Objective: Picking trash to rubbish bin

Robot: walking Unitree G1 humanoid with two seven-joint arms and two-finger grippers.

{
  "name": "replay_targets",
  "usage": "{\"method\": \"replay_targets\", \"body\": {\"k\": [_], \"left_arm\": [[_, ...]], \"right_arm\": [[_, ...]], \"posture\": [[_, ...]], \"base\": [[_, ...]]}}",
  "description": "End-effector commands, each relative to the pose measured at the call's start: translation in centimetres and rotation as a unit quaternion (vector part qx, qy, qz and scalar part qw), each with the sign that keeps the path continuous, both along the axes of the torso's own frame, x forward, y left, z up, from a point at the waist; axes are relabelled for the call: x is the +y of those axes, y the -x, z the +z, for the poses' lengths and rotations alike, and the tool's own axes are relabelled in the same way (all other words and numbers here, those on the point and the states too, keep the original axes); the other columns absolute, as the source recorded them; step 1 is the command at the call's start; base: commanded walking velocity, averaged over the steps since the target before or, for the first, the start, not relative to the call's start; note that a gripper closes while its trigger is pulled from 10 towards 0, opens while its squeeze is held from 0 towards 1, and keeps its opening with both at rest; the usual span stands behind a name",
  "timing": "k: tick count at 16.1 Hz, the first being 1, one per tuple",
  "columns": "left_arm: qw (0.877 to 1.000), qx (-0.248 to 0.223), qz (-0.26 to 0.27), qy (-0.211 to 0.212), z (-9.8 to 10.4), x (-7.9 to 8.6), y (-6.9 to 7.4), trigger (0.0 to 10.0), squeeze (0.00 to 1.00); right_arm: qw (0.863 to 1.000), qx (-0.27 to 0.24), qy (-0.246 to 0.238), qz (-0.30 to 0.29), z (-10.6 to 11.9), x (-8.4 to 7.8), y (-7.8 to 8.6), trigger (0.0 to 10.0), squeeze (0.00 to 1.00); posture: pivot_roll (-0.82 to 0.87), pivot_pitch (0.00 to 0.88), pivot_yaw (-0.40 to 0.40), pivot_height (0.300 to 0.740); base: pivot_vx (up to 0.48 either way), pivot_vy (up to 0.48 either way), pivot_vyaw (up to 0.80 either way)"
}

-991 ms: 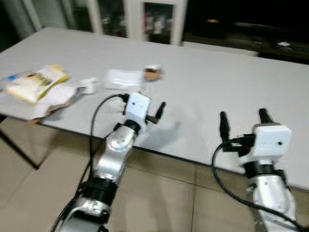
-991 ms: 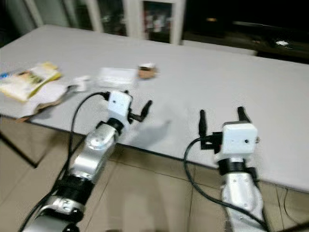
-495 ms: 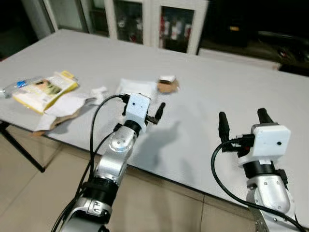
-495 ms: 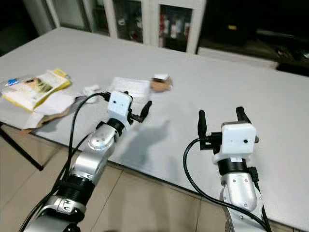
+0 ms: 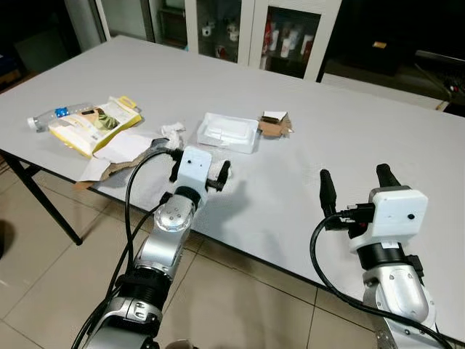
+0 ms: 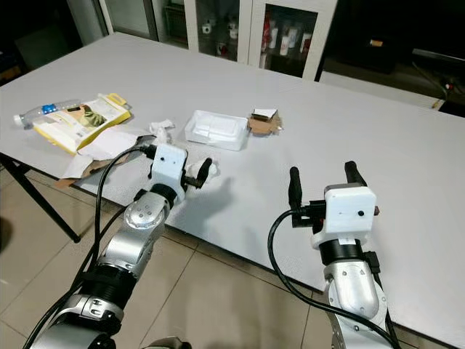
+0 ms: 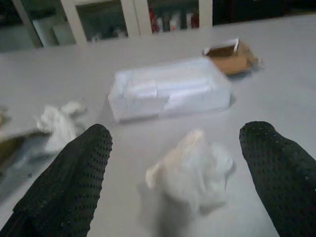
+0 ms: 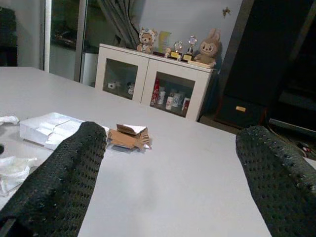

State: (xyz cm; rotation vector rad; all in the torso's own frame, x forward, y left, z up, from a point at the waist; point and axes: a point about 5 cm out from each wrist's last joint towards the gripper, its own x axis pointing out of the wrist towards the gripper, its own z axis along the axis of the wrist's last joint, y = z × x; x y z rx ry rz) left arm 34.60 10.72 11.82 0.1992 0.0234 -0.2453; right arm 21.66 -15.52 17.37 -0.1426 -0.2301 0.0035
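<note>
left hand [image 7: 177, 163] spread, straddling crumpled tissue [image 7: 191, 170]

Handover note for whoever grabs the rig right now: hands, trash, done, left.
Left hand: open, low over the table's near edge, a crumpled white wad of tissue between its fingers, not gripped.
Right hand: open, empty, held above the grey table.
Trash on the table: clear plastic tray, torn brown cardboard piece, crumpled white tissue, yellow snack packet, plastic bottle, flattened cardboard sheet.
Done: nothing picked.
Left: all of it; no bin visible.
</note>
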Motion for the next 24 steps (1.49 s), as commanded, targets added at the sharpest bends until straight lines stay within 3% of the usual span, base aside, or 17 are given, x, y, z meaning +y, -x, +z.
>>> {"method": "replay_targets", "body": {"k": [1,14,18,20,21,23,24], "left_arm": [[1.000,0.000,0.006,-0.002,0.3,-0.1,-0.4,10.0,0.00],[1.000,0.003,0.006,0.004,-0.6,-1.3,-1.9,10.0,0.00],[1.000,0.010,-0.008,-0.016,-1.1,-1.8,-2.0,10.0,0.00],[0.999,0.020,0.012,-0.033,-1.5,-1.1,-2.2,10.0,0.00],[0.999,0.021,0.015,-0.034,-1.6,-0.9,-2.2,8.4,0.00],[0.999,0.023,0.021,-0.032,-1.7,-0.5,-2.2,0.0,0.00],[0.999,0.026,0.028,-0.034,-1.9,0.0,-2.2,0.0,0.00]], "right_arm": [[1.000,-0.001,-0.003,0.002,0.1,-0.1,0.1,10.0,0.00],[1.000,0.014,0.007,-0.014,0.5,-0.7,2.0,10.0,0.00],[1.000,0.018,0.012,-0.021,0.8,-0.8,2.8,10.0,0.00],[0.999,0.022,0.014,-0.029,0.9,-0.9,3.3,10.0,0.00],[0.999,0.023,0.014,-0.029,0.9,-0.9,3.4,10.0,0.00],[0.999,0.025,0.014,-0.030,0.8,-1.0,3.5,10.0,0.00],[0.999,0.028,0.015,-0.033,0.8,-1.1,3.6,10.0,0.00]], "posture": [[0.10,0.098,-0.038,0.740],[-0.02,0.145,-0.062,0.740],[-0.08,0.152,-0.068,0.740],[-0.10,0.157,-0.067,0.740],[-0.10,0.157,-0.067,0.740],[-0.10,0.163,-0.068,0.740],[-0.11,0.163,-0.068,0.740]], "base": [[0.000,0.000,0.00],[0.000,0.000,0.00],[0.000,0.000,0.00],[0.000,0.000,0.00],[0.000,0.000,0.00],[0.000,0.000,0.00],[0.000,0.000,0.00]]}}
